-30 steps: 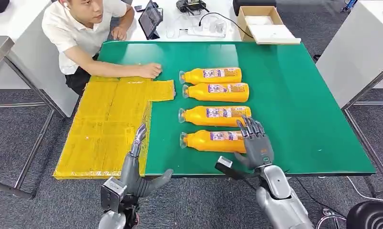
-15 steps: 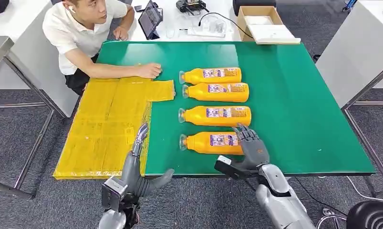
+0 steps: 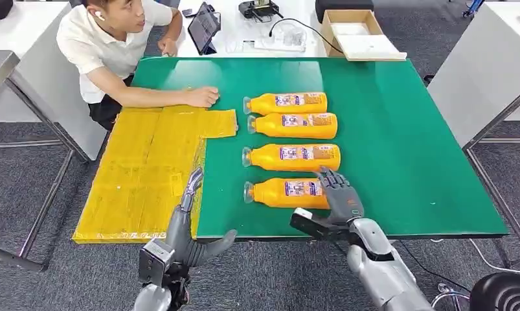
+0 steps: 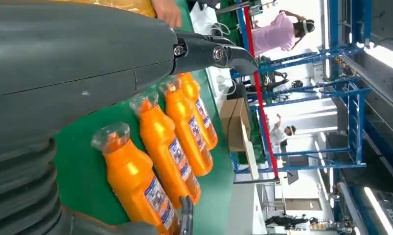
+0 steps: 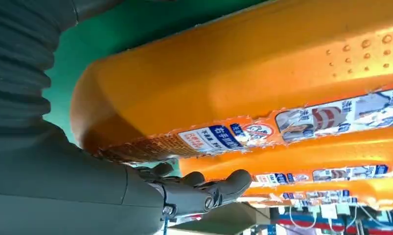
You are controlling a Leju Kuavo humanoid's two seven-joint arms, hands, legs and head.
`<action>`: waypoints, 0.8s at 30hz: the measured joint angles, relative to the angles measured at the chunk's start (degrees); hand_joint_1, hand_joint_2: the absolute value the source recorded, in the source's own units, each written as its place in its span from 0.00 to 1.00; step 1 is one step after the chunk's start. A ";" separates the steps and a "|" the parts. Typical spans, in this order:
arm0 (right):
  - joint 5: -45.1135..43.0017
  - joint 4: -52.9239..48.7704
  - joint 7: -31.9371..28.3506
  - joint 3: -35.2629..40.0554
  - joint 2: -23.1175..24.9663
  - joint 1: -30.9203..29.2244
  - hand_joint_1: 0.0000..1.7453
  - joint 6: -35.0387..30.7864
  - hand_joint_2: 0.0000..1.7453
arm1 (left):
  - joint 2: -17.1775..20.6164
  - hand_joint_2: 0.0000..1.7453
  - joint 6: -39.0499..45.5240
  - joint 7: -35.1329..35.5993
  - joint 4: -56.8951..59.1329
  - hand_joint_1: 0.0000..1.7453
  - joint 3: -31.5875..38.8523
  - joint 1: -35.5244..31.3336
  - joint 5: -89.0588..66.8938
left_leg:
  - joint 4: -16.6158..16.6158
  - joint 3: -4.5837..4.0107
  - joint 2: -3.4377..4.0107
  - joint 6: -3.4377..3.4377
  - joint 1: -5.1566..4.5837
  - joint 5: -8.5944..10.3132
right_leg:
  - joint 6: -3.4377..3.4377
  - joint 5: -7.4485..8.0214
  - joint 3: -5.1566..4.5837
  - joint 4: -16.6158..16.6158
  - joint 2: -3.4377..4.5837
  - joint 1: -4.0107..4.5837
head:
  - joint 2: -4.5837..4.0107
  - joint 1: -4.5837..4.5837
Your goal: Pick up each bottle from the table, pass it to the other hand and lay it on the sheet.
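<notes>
Bottles, four orange ones, lie on their sides in a column on the green table (image 3: pixel 406 129), caps pointing toward the yellow sheet (image 3: pixel 147 168). Take the nearest bottle (image 3: pixel 288 193) as your landmark: it sits closest to the table's front edge, with the other three (image 3: pixel 294 157) (image 3: pixel 294 125) (image 3: pixel 288 103) ranked beyond it, none yet on the sheet.

Your right hand (image 3: pixel 338 197) is at that bottle's base end, fingers (image 3: pixel 331 181) spread and straight, thumb (image 3: pixel 305 222) low on the near side. From the right wrist camera the bottle (image 5: pixel 243 83) looms just off the palm, with the fingers straight and spread, so I judge the hand is open at the bottle without clamping it. That wide spread suits a fat body lying flat: fingers go over, thumb comes under.

Your left hand (image 3: pixel 186 233) waits to the cap side of the nearest bottle, at the table's front edge beside the sheet, fingers extended and thumb splayed, holding nothing. It looks parked there to receive the pass.

A person's hand (image 3: pixel 202 96) rests on the sheet's far corner, well beyond the nearest bottle, probably keeping the sheet flat.

Your next move is likely closing the right hand on the body; expect it to roll if the thumb lags.
</notes>
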 measured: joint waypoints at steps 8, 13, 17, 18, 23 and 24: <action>-0.39 7.62 3.25 1.13 -0.31 -5.62 0.85 5.48 1.00 | -0.02 1.00 -0.72 0.39 1.18 0.00 -0.09 -1.46 -0.02 | 0.00 0.49 0.22 0.02 -0.01 -0.01 | -0.04 0.05 0.39 -0.06 0.12 0.00 | 0.00 0.00; 0.04 12.27 3.23 2.29 -0.59 -8.78 1.00 8.32 1.00 | -0.09 1.00 -1.22 0.61 2.36 0.00 -0.15 -2.78 0.00 | -0.01 0.96 0.32 0.03 -0.01 -0.08 | -0.06 0.05 0.63 -0.11 0.27 0.01 | 0.00 0.00; 0.42 14.77 2.58 3.43 -0.98 -10.84 1.00 10.10 1.00 | -0.33 1.00 -1.42 0.63 3.17 0.00 -0.17 -3.58 0.00 | -0.01 1.18 0.32 0.08 -0.01 -0.13 | -0.05 0.02 0.54 -0.15 0.26 0.02 | 0.00 0.00; 0.59 15.36 2.16 3.80 -1.07 -11.26 1.00 10.51 1.00 | -0.39 1.00 -1.53 0.66 3.41 0.00 -0.20 -3.81 0.00 | -0.01 1.22 0.30 0.09 -0.01 -0.13 | -0.03 0.01 0.55 -0.15 0.26 0.02 | 0.00 -0.02; -0.70 16.72 -0.96 5.05 -1.77 -12.52 1.00 11.89 1.00 | -0.46 1.00 -1.70 0.53 4.26 0.00 -0.26 -4.28 0.00 | -0.01 1.19 0.23 0.15 -0.01 -0.08 | 0.05 0.02 1.14 -0.13 0.25 0.01 | 0.00 0.00; -0.87 16.83 -1.23 5.25 -1.86 -12.60 1.00 11.95 1.00 | -0.46 1.00 -1.70 0.48 4.42 0.00 -0.26 -4.38 0.00 | 0.00 1.20 0.24 0.15 -0.01 -0.08 | 0.04 0.03 1.15 -0.13 0.26 0.02 | 0.00 0.00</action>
